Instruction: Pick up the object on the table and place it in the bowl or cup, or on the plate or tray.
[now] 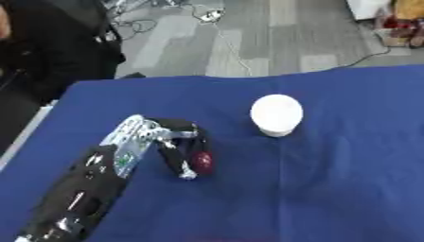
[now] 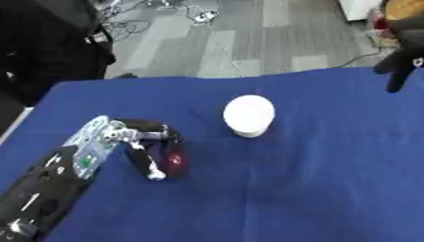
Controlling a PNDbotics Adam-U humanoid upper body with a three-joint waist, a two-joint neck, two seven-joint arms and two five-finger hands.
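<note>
On the left of the blue surface (image 1: 348, 189), the left hand (image 1: 170, 137) lies low over the cloth, its fingers (image 1: 181, 163) curled down and around a small dark red object (image 1: 202, 161). The object sits within that curl, against the inner side of the fingers, and appears to rest on the surface; whether it is already lifted cannot be told. Its shape is rounded and compact, so it is probably light and rigid, and a smooth skin could make it slip; hold is best taken across its middle, between thumb and fingers. Right of the hand, and apart from it, stands a white cup or bowl (image 1: 276, 114), upright, its open top facing the camera; it looks light enough to tip if struck at the rim. At the upper right edge of the right eye view, the right hand (image 2: 403, 56) hangs clear of the surface, fingers relaxed, holding nothing.
</note>
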